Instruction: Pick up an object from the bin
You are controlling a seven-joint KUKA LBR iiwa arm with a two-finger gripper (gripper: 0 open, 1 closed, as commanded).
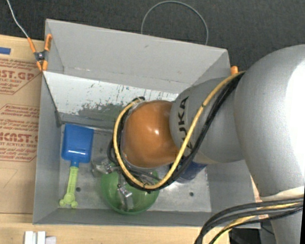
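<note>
The arm [270, 130] reaches into the grey bin [49, 135] from the right, its orange wrist cover [146, 134] above the claw [124, 191]. The claw is over a green round thing [147, 200] by the bin's lower wall. A blue toy shovel [77, 143] with a pale green handle lies apart to the left.

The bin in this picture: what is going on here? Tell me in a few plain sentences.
A robot arm reaches from the right into the grey bin. Its gripper is down over a round green object at the near middle of the bin floor. Whether it has hold of it cannot be seen. A blue scoop with a pale green handle lies apart on the left.
</note>
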